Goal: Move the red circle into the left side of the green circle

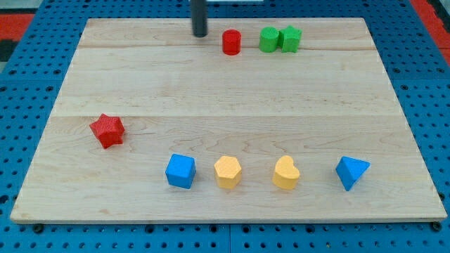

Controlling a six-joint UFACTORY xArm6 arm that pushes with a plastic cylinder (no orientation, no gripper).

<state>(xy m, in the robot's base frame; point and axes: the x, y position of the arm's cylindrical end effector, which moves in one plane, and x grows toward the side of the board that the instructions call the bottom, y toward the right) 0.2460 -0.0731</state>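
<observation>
Wooden board (232, 91) on a blue perforated surface (28, 91), seen from one camera, with eight blocks in all: two red, two green, two blue, two yellow.

Left to right: a red star (107, 130) lies alone near the view's left edge of the board, well apart from everything else. Along the view's bottom runs a row of four: a blue cube (180, 171), a yellow hexagon-like block (228, 171), a yellow heart (285, 173) and a blue triangular block (351, 171), each apart from its neighbour.

Along the view's top, the dark rod comes down from the upper frame edge; my tip (200, 34) rests on the board just to the left of the red circle (231, 42), with a narrow strip of bare wood between them. The rod is a plain pusher with nothing to open or close, and it holds nothing.

The red circle, a short upright cylinder, stands near the top edge, left of the green circle (268, 39) and apart from it by a visible gap. The green circle touches, or very nearly touches, a second green block (291, 39) on its right, whose shape looks star-like but cannot be made out with certainty.

Count by shape: one red circle, one green circle, one red star, one blue cube, one heart.
</observation>
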